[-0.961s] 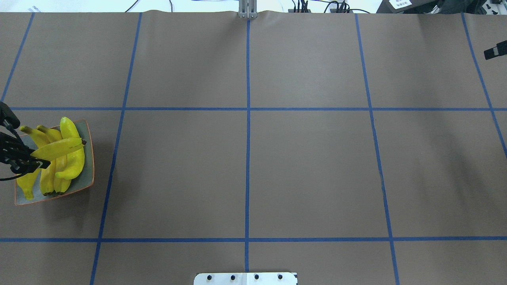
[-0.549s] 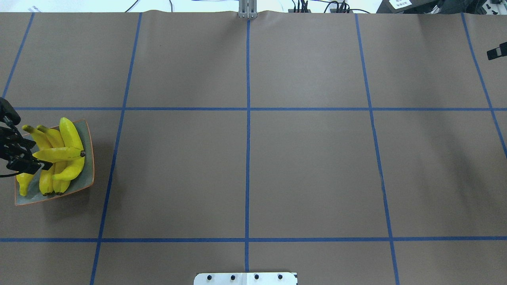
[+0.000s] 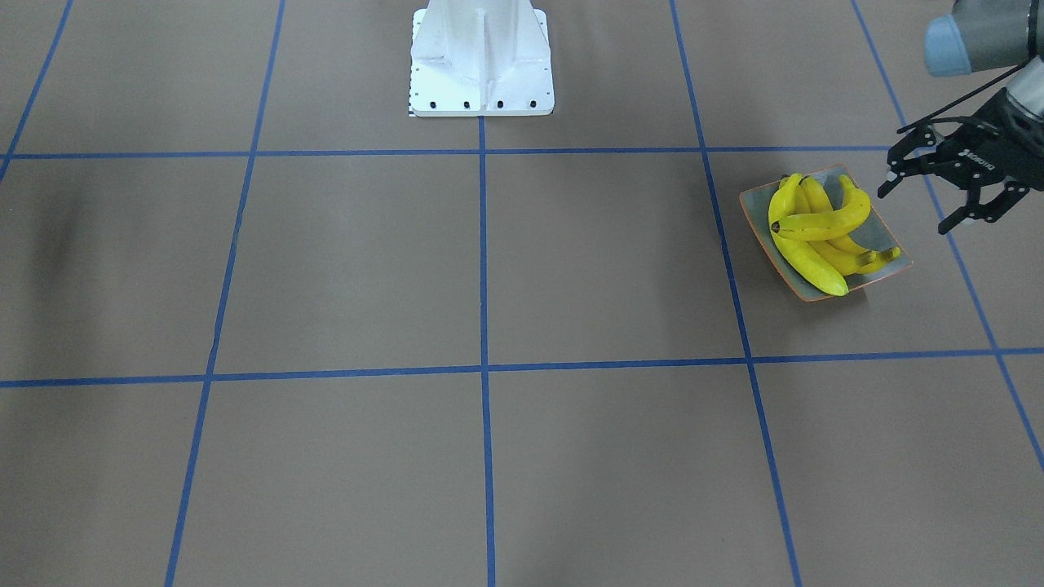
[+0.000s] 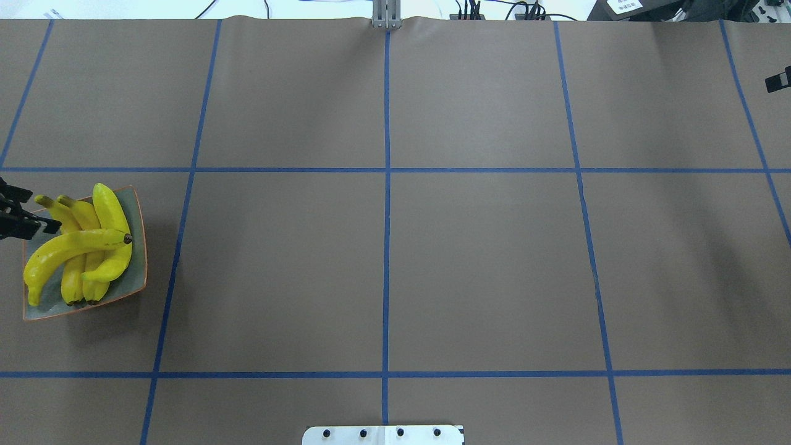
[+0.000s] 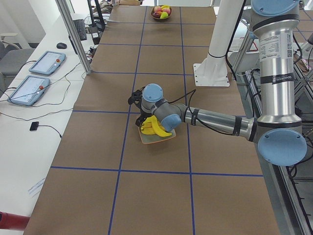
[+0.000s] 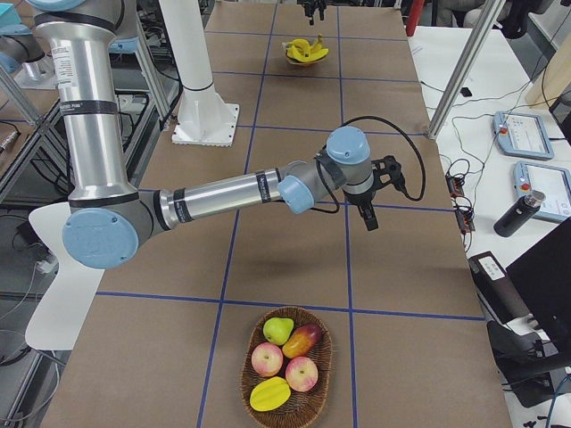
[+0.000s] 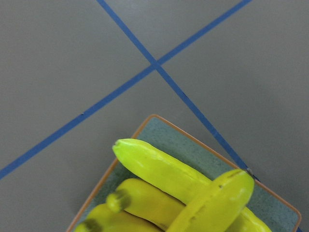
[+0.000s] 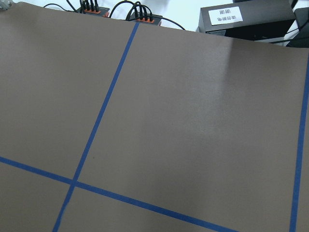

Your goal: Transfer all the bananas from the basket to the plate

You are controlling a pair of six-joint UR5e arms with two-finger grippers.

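Four yellow bananas [image 4: 80, 247] lie on the grey-green plate [image 4: 137, 272] at the table's left end; one lies across the other three. My left gripper [image 4: 38, 211] is open and empty, just past the plate's left edge. In the front view it [image 3: 915, 209] hangs beside the plate [image 3: 881, 231] with jaws spread. The left wrist view shows banana ends [image 7: 169, 174] on the plate's corner [image 7: 159, 130]. Only a bit of my right gripper [image 4: 777, 80] shows at the far right edge; the right view shows it open and empty.
A wicker basket [image 6: 312, 392] at the table's right end holds apples, a pear and other fruit, no bananas visible. The robot's white base [image 3: 481, 57] stands at the near middle edge. Blue tape lines cross the brown table.
My left gripper lowered the top banana onto the other three, let go and drew back to the left. The right gripper slid a little further toward the right edge.
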